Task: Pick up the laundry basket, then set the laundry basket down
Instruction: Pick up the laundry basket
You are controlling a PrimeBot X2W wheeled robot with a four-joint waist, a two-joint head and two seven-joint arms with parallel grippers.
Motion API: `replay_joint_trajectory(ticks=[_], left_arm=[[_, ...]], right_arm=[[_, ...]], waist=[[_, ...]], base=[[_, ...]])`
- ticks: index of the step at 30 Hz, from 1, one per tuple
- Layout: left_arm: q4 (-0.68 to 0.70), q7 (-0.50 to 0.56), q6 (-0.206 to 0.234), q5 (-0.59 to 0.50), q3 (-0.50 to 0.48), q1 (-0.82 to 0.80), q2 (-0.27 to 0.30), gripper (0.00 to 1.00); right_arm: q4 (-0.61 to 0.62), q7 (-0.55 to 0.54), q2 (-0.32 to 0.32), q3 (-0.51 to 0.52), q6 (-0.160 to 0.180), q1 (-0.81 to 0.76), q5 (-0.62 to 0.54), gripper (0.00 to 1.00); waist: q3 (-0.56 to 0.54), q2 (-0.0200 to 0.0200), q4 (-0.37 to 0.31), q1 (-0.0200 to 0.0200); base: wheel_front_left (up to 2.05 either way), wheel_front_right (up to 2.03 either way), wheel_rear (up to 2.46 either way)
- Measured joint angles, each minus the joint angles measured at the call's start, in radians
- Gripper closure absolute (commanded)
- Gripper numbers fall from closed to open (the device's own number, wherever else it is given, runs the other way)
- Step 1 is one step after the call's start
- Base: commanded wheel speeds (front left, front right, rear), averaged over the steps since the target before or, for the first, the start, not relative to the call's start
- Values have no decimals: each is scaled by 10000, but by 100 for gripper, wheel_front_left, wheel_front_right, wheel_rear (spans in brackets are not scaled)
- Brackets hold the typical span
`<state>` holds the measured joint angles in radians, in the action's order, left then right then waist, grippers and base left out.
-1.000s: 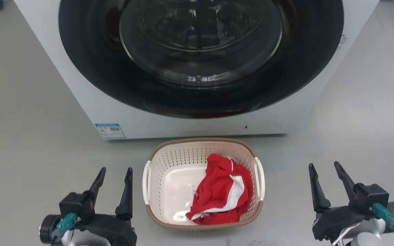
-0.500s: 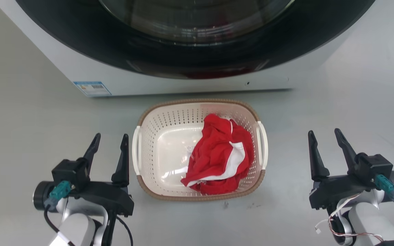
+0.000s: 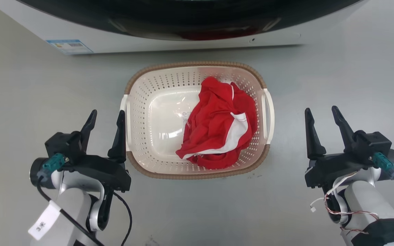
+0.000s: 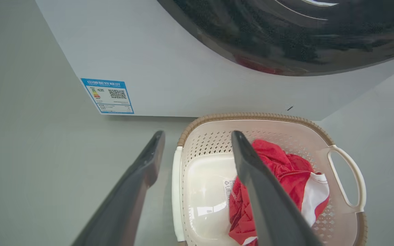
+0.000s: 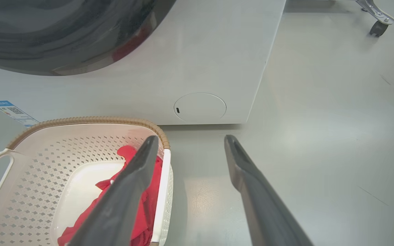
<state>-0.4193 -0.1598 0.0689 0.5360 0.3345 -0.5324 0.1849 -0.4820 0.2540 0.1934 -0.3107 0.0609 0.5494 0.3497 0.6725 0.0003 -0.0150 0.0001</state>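
Your left gripper has drawn beside the cream perforated plastic laundry basket; right gripper lags (all fingers apart, nothing held).

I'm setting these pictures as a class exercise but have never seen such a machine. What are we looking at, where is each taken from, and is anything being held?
This is a wheeled robot with two arms, each ending in a gripper with two dark fingers. The head view looks down from a camera on its head. The left gripper is at lower left and the right gripper at lower right, both open and holding nothing. Between them, on the grey floor, sits the laundry basket with a red and white garment inside, in front of a washing machine. The other two pictures come from a camera on each wrist, looking along that arm's own fingers toward the basket.
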Motion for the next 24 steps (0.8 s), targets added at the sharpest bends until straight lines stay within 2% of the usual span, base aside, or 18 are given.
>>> replay_joint_trajectory(ticks=[12, 24], left_arm=[[-892, 104, -180, 31, -6, -783, -38, 0], [-2117, 278, -617, 113, -4, -2003, -132, 0]], right_arm=[[-430, 25, -238, -69, -84, 692, -150, 0], [-1124, 27, -512, -167, -305, 1799, -176, 0]], waist=[[1001, -1, -71, 0], [1725, -1, -62, 0]], base=[[0, 0, 0], [0, 0, 0]])
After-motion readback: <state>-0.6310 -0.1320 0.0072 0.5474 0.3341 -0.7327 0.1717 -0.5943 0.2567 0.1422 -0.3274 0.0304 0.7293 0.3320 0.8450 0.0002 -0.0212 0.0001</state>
